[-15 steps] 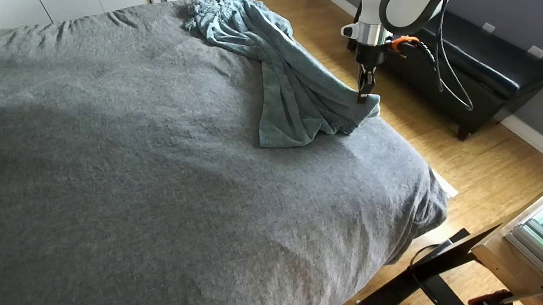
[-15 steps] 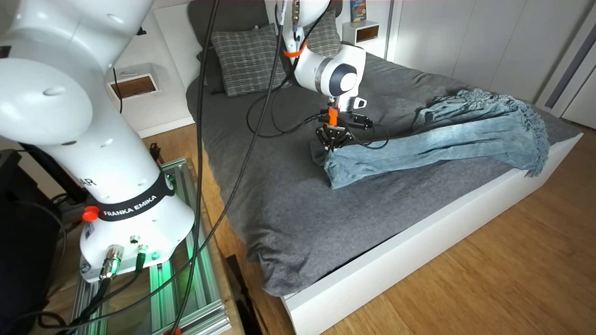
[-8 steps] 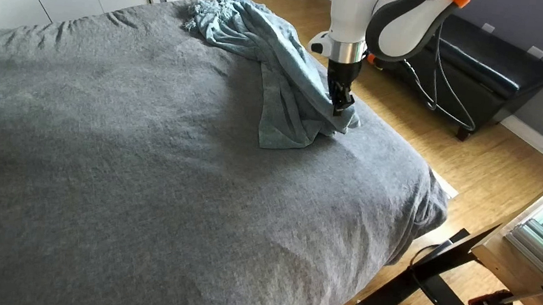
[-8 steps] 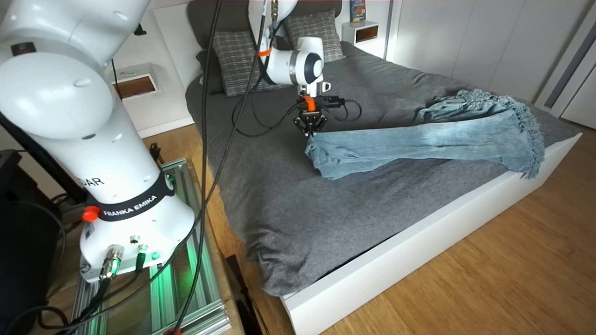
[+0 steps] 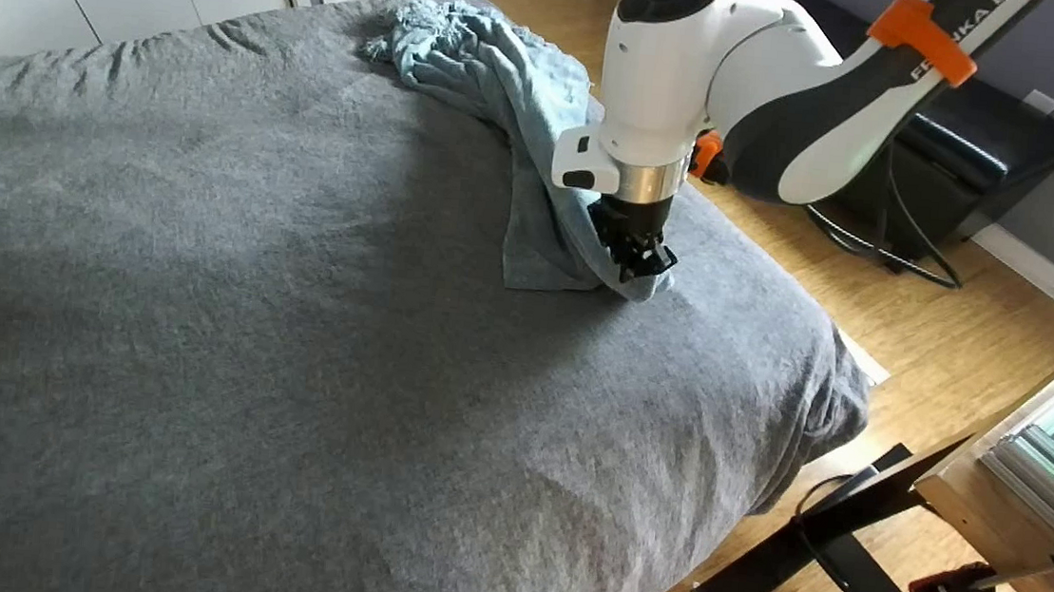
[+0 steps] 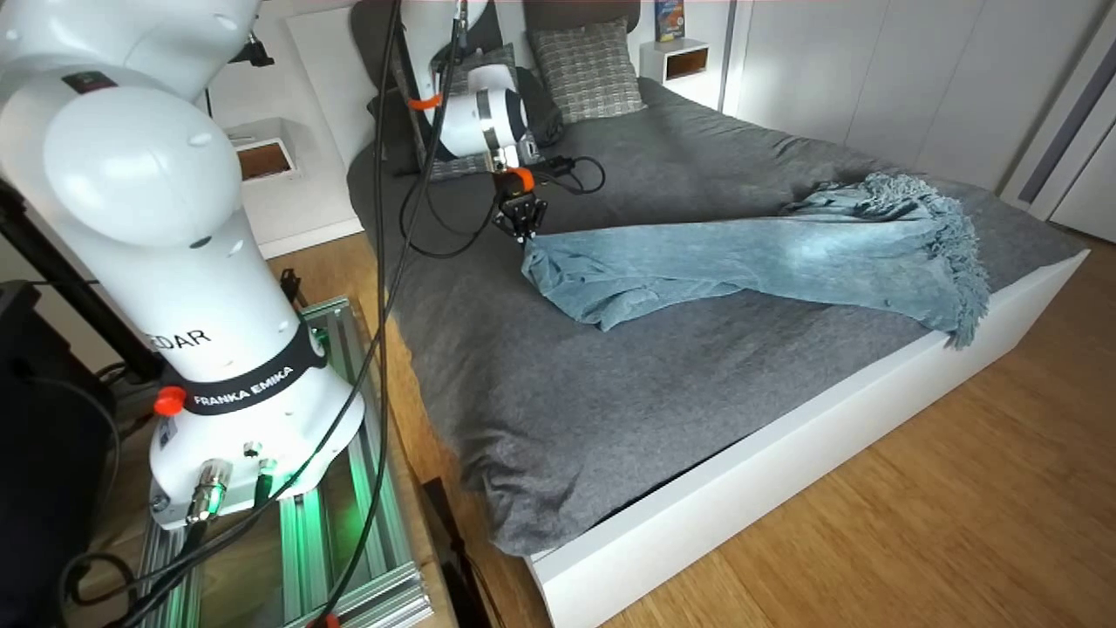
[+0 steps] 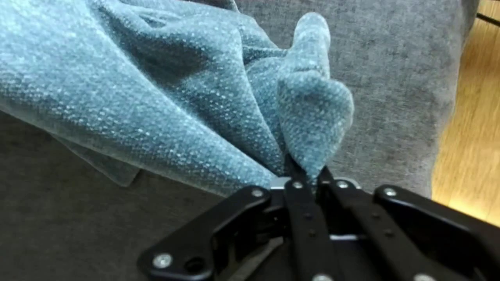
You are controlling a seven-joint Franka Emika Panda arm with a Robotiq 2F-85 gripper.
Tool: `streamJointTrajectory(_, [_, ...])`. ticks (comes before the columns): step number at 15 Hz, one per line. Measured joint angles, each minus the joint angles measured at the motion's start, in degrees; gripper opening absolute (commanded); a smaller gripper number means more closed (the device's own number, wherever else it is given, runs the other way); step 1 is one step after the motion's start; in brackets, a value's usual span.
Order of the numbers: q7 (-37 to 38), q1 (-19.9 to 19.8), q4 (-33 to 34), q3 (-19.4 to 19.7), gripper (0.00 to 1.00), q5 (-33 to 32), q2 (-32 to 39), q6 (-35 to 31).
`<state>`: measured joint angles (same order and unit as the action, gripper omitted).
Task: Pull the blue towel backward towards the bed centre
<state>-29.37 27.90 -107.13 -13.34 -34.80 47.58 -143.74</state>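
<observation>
The blue towel [image 5: 535,96] lies bunched lengthwise over the grey bed [image 5: 247,329]. In an exterior view its fringed end [image 6: 950,235] lies by the white bed frame and its near end [image 6: 602,279] is raised at my gripper [image 6: 523,237]. In the wrist view my gripper [image 7: 308,175] is shut on a pinched fold of the towel [image 7: 156,136], which spreads out to the left with a loose flap standing up beyond the fingers. In an exterior view my gripper [image 5: 636,269] is low over the bed and the arm partly hides the towel.
A black bench [image 5: 959,153] stands on the floor beyond the bed. The white bed frame [image 6: 811,445] edges the mattress. Patterned pillows [image 6: 588,70] lie at the headboard. The robot base [image 6: 261,427] stands on a metal rail frame beside the bed, with loose cables [image 6: 384,323] hanging in front.
My gripper has moved left in both exterior views, drawing the held towel end along. The towel is stretched straighter and its fringed end has shifted slightly. The grip stays shut on the cloth.
</observation>
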Motion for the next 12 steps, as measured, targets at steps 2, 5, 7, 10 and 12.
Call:
streamJointTrajectory(2, [-0.92,0.94,-1.55,-1.34,0.02,-2.79,-0.47,0.00])
streamJointTrajectory(5, [-3.08,1.43,-3.77,-3.74,0.02,-6.31,-0.66,0.04])
streamJointTrajectory(7, [-4.24,1.43,-4.30,-4.52,0.07,-7.38,-0.62,0.25])
streamJointTrajectory(10, [-4.23,0.76,-4.04,-4.25,0.07,-7.38,-0.46,0.25])
streamJointTrajectory(12, [-4.23,0.71,-4.03,-4.25,0.07,-7.38,-0.41,0.25])
